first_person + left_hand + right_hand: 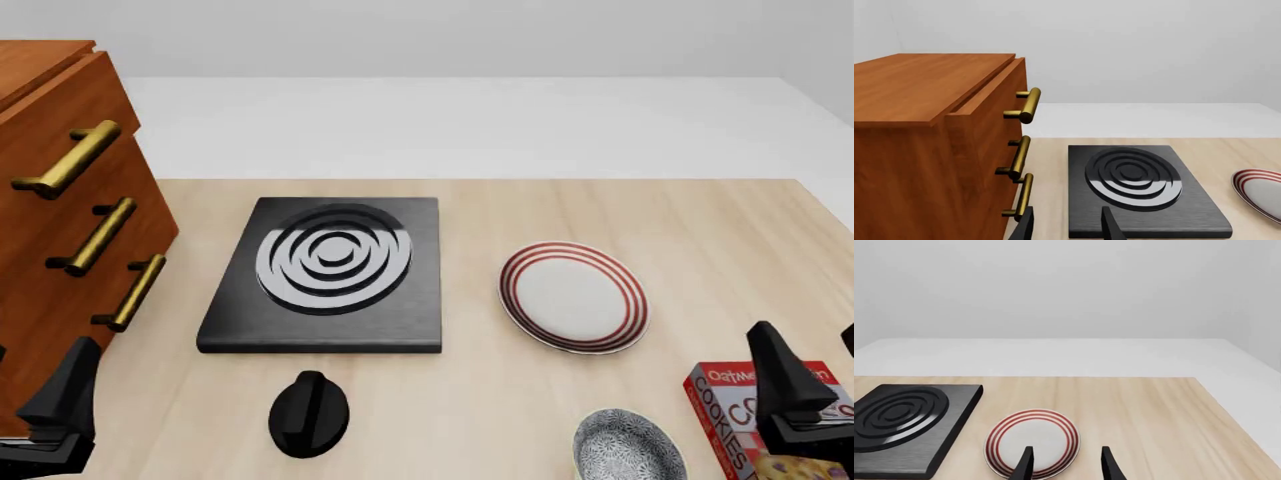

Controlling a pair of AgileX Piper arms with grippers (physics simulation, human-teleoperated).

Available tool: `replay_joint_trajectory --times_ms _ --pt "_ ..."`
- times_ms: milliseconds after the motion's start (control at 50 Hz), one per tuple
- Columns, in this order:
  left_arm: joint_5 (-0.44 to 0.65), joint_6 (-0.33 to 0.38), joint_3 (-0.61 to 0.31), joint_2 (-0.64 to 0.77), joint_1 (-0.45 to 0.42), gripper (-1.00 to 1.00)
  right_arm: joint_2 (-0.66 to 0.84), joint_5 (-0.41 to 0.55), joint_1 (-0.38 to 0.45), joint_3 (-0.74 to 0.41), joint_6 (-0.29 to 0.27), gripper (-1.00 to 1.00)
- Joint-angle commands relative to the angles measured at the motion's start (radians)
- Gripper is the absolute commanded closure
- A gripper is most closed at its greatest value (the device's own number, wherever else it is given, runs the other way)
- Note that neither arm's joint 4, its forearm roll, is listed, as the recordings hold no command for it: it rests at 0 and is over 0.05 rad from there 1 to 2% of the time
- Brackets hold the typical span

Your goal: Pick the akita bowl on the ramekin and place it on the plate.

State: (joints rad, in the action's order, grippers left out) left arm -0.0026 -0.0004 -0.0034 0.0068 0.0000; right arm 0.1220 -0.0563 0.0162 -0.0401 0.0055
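Both my jaws parked apart and empty at the frame's bottom corners, nothing grasped: akita bowl (627, 447) sits bottom right, below the bare plate (574, 296), nearest my right gripper (805, 385).

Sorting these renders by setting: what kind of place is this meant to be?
Probably a simulated kitchen tabletop: a black stove with silver rings, a red-ringed plate, a speckled akita bowl and a cookie box on a pale wooden table, beside a wooden drawer cabinet.

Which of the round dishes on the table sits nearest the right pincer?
The speckled akita bowl, just beside the right pincer; the red-ringed plate lies farther forward.
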Motion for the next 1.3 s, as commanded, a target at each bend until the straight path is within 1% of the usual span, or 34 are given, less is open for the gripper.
replay_joint_trajectory --times_ms 20,40,80,100,120,140,160,180,200,220,260,280,300,320,340,380,400,420,440,480,500,560,580,640,680,740,780,800,820,920,980,1100,1220,1300 --pt "0.0 0.0 0.0 0.0 0.0 -1.0 0.09 0.077 0.005 -0.142 -0.025 -1.0" --pt "0.0 0.0 0.0 0.0 0.0 -1.0 0.074 0.115 0.011 -0.178 -0.028 -1.0" --pt "0.0 0.0 0.0 0.0 0.0 -1.0 0.105 0.14 0.008 -0.22 -0.035 -1.0" --pt "0.0 0.001 0.0 0.001 0.0 -1.0 0.158 0.161 -0.019 -0.25 -0.078 -1.0" --pt "0.0 0.001 0.0 0.001 0.0 -1.0 0.186 0.17 -0.017 -0.268 -0.102 -1.0" --pt "0.0 0.0 0.0 0.0 0.0 -1.0 0.191 0.199 -0.001 -0.301 -0.107 -1.0" --pt "0.0 -0.001 0.0 0.0 0.0 -1.0 0.209 0.222 0.007 -0.325 -0.089 -1.0" --pt "0.0 0.001 0.0 0.001 0.0 -1.0 0.223 0.274 0.019 -0.375 -0.071 -1.0" --pt "0.0 0.001 0.0 0.001 0.0 -1.0 0.222 0.295 0.021 -0.396 -0.073 -1.0" --pt "0.0 0.0 0.0 0.0 0.0 -1.0 0.227 0.314 0.04 -0.412 -0.074 -1.0" --pt "0.0 0.0 0.0 0.0 0.0 -1.0 0.226 0.358 0.046 -0.447 -0.094 -1.0" --pt "0.0 0.0 0.0 0.0 0.0 -1.0 0.269 0.379 0.062 -0.462 -0.081 -1.0" --pt "0.0 0.0 0.0 0.0 0.0 -1.0 0.273 0.396 0.074 -0.475 -0.068 -1.0" --pt "0.0 0.0 0.0 0.0 0.0 -1.0 0.279 0.41 0.079 -0.484 -0.071 -1.0" --pt "0.0 0.0 0.0 0.001 0.0 -1.0 0.303 0.446 0.105 -0.506 -0.055 -1.0" --pt "0.0 0.0 0.0 0.0 0.0 -1.0 0.327 0.467 0.12 -0.515 -0.044 -1.0" --pt "0.0 0.0 0.0 0.0 0.0 -1.0 0.336 0.473 0.12 -0.512 -0.086 -1.0" --pt "0.0 0.001 0.0 0.001 0.0 -1.0 0.351 0.485 0.128 -0.515 -0.058 -1.0" --pt "0.0 0.001 0.0 0.001 0.0 -1.0 0.363 0.495 0.143 -0.521 -0.018 -1.0" --pt "0.0 0.001 0.0 0.001 0.0 -1.0 0.368 0.505 0.143 -0.525 -0.01 -1.0" --pt "0.0 0.0 0.0 0.0 0.0 -1.0 0.372 0.527 0.137 -0.528 -0.061 -1.0" --pt "0.0 0.0 0.0 0.0 0.0 -1.0 0.387 0.566 0.156 -0.541 -0.008 -1.0" --pt "0.0 0.001 0.0 0.001 0.0 -1.0 0.386 0.582 0.161 -0.548 -0.009 -1.0" --pt "0.0 -0.001 0.0 0.0 0.0 -1.0 0.391 0.62 0.181 -0.564 0.026 -1.0" --pt "0.0 -0.001 0.0 0.0 0.0 -1.0 0.395 0.641 0.194 -0.572 0.032 -1.0" --pt "0.0 0.0 0.0 0.0 0.0 -1.0 0.408 0.678 0.225 -0.573 0.073 -1.0" --pt "0.0 0.0 0.0 0.0 0.0 -1.0 0.409 0.693 0.232 -0.57 0.08 -1.0" --pt "0.0 0.0 0.0 0.0 0.0 -1.0 0.407 0.703 0.233 -0.569 0.07 -1.0" --pt "0.0 0.0 0.0 0.0 0.0 -1.0 0.408 0.711 0.242 -0.56 0.088 -1.0" --pt "0.0 -0.001 0.0 0.0 0.0 -1.0 0.401 0.716 0.253 -0.533 0.086 -1.0" --pt "0.0 0.0 0.0 0.001 0.0 -1.0 0.399 0.709 0.261 -0.497 0.102 -1.0" --pt "-0.006 0.0 -0.001 0.007 0.0 -1.0 0.411 0.691 0.268 -0.445 0.097 -1.0" --pt "-0.003 0.0 -0.003 0.006 0.0 -1.0 0.419 0.684 0.284 -0.405 0.108 -1.0" --pt "-0.003 0.0 -0.004 0.007 0.0 -1.0 0.423 0.696 0.277 -0.393 0.087 -1.0"
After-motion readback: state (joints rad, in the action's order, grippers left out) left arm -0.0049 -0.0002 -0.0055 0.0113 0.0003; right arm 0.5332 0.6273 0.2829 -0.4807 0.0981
